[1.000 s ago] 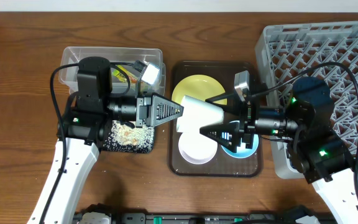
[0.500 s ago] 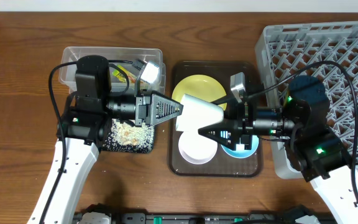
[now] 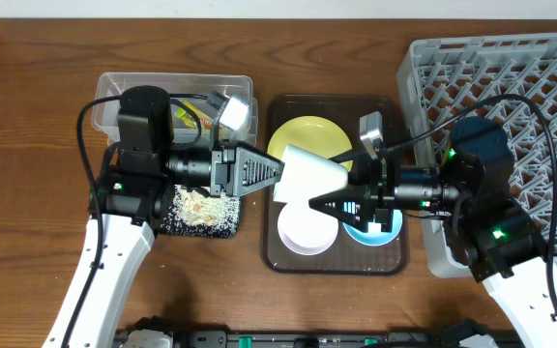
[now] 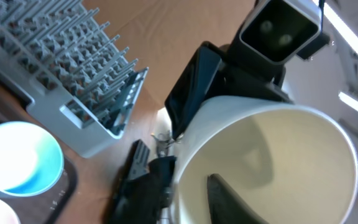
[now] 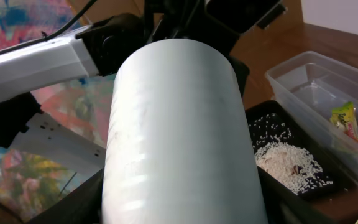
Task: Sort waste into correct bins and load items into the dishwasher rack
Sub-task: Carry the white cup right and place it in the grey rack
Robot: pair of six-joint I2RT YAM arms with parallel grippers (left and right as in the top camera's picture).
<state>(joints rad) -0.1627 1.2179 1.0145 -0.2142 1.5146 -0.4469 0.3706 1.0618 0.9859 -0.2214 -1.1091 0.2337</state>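
Letting go of the white cup (image 3: 312, 174) at its rim, L gripper (image 3: 275, 174) is opening w/ one finger (image 4: 229, 199) inside the wall. Cup lies on its side in the air, above the brown tray (image 3: 278, 259). R gripper (image 3: 327, 184) straddles the cup's closed end, fingers either side; can't tell if they press or only flank it. Below, on the brown tray: white bowl (image 3: 303, 234) nearest, light-blue bowl (image 3: 382, 230) partly under R gripper, pale-yellow plate (image 3: 303, 135) at the back. Left of that, black tray (image 3: 211, 225) w/ rice scraps (image 3: 196, 205). Behind it, clear tub (image 3: 124, 87) w/ green-and-orange wrapper (image 3: 190, 112) inside. Grey rack (image 3: 511, 77) on the right side, just beside the brown tray.
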